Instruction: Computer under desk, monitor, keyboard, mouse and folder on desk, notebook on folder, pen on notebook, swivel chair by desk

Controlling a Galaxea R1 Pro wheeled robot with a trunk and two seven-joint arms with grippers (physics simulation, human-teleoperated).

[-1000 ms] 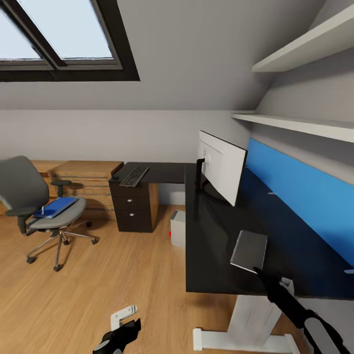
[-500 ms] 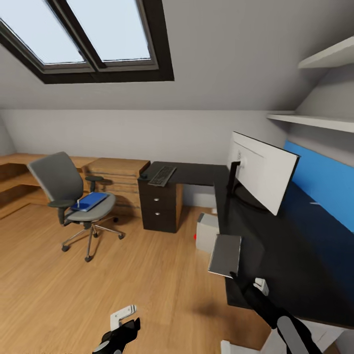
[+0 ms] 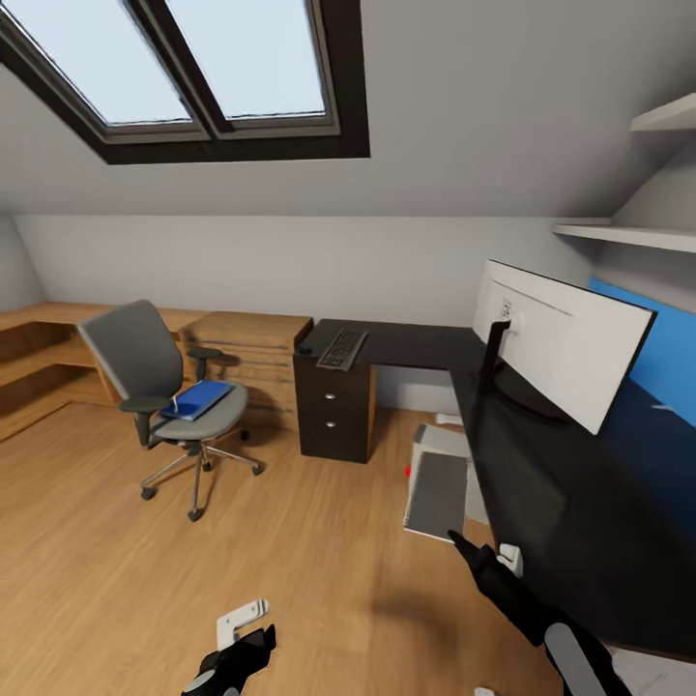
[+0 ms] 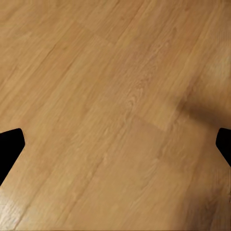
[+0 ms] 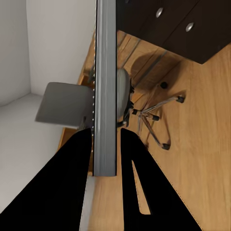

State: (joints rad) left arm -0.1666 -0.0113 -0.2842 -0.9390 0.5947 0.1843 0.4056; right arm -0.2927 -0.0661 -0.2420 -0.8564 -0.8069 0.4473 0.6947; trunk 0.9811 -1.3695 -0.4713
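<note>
1. The head camera has swung left over the last second: the grey upholstered swivel chair (image 3: 159, 391) now sits nearer the middle of the head view and the white wall shelves have slid toward its right edge. This is a turn of the robot, not of the furniture.
2. The right gripper (image 3: 462, 543) is clamped on one edge of the small dark grey notebook (image 3: 437, 496); the right wrist view shows both black fingers (image 5: 72, 163) pressed against its thin edge (image 5: 105, 96).
3. A second ago the notebook hung above the glossy black desk (image 3: 551, 503); it is now past the desk's front edge, over the light wood floor (image 3: 116, 561).
4. The bright blue folder (image 3: 198, 398) lies on the chair seat, not yet moved.
5. The left gripper (image 3: 237, 646) hangs low with nothing held, its fingertips wide apart above bare floor.
6. Judgement: the robot appears to be turning toward the chair for the folder, notebook in hand.
</note>
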